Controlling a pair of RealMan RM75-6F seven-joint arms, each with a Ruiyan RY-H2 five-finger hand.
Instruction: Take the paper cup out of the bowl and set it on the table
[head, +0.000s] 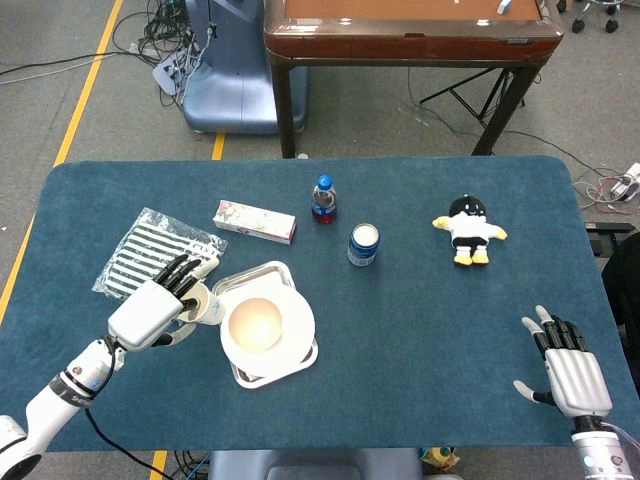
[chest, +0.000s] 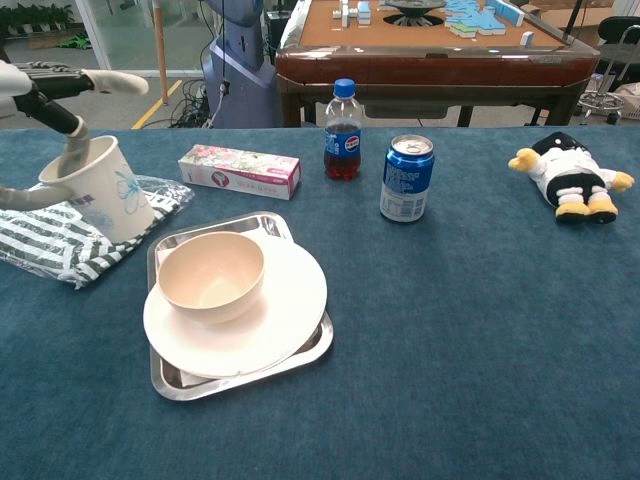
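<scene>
Already the paper cup is out of the bowl: the first half of the task looks done. Left hand holds the cup, fingers wrapped round its rim and wall, thumb side low at the left in the chest view. Cup tilted a little, mouth up, floral print facing the camera. It sits to the left of the tray and of the plate, near or over the edge of the striped bag; whether its base touches the bag or hangs just above, cannot tell from either view. Bowl now empty, upright on the plate, plate on the tray. Right hand lies idle at the near right corner of the surface, fingers spread, holding nothing. Left to do, by my reading: bring the cup down onto bare blue cloth, upright, then let go. The bag underneath is a poor footing, so the spot probably wants to be nearer, on the bare strip between bag and tray. Also on the surface, well apart from the work: pink box, cola bottle, blue can, plush toy.
</scene>
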